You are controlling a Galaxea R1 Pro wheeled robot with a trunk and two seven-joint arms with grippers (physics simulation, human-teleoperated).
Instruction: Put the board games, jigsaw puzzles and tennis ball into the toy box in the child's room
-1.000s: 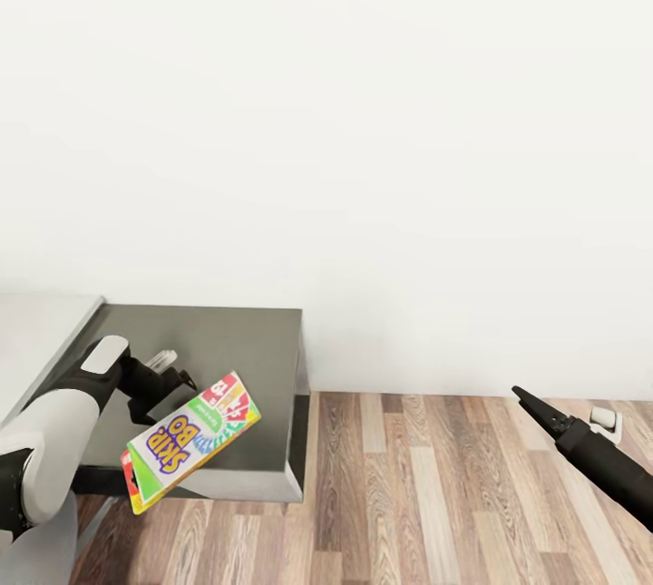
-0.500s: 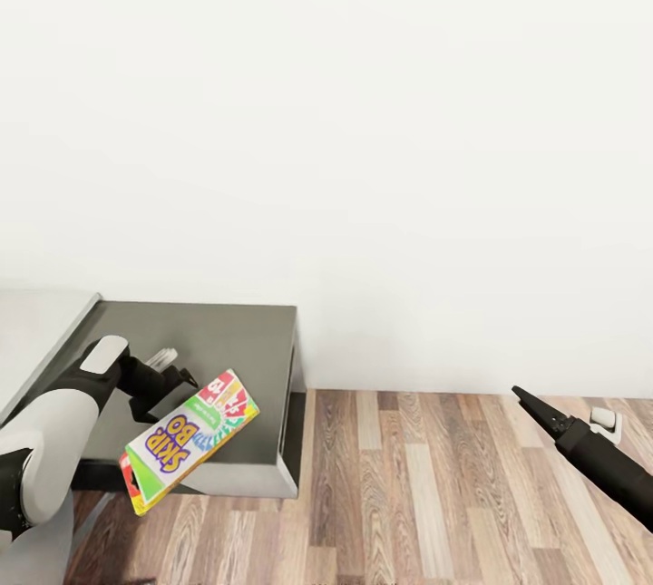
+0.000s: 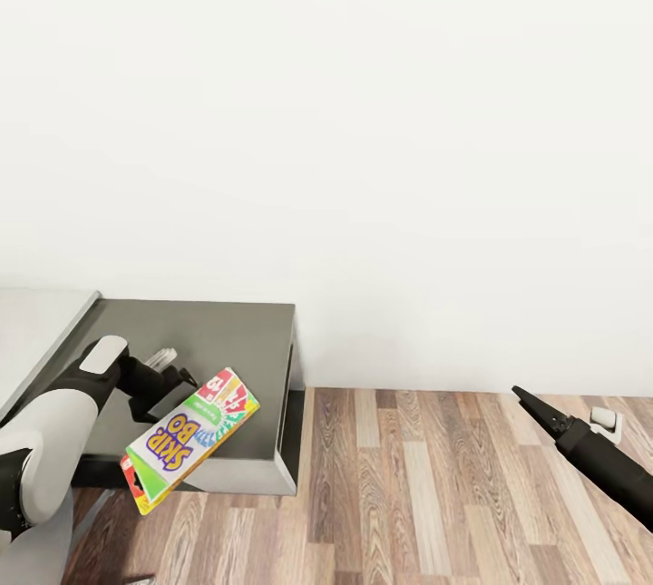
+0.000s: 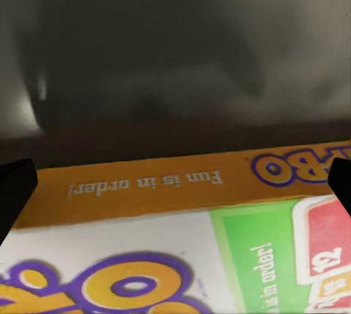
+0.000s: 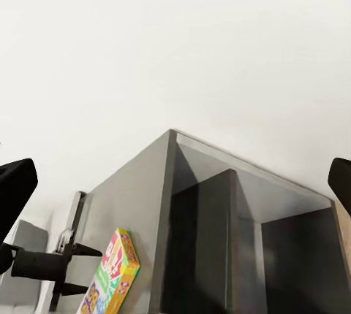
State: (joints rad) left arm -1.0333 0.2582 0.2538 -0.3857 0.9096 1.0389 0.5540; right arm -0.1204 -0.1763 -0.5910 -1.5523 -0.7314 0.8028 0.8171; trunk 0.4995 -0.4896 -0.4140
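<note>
The green-yellow-red "SKIP-BO" board game (image 3: 189,449) lies at a slant on the front corner of the table's lower dark grey wing (image 3: 218,336). My left gripper (image 3: 180,383) is open beside it. The left wrist view shows the box's orange side and printed lid (image 4: 168,255) beyond the fingertips (image 4: 14,190). From the right wrist view I see the same board game (image 5: 111,277) and left gripper (image 5: 74,270) beside the wing (image 5: 131,204). My right gripper (image 3: 521,395) hovers over the floor at the right, open and holding nothing.
A strip of the table's light grey top (image 3: 32,331) shows at the far left. A plain white wall (image 3: 363,113) rises behind the wing. Wood-plank floor (image 3: 426,494) stretches to the right of the wing, below my right arm.
The whole picture has slid slightly, with the dark wing drifting left in view, so the camera has moved. Both grippers keep their pose and the box stays beside the left one.
</note>
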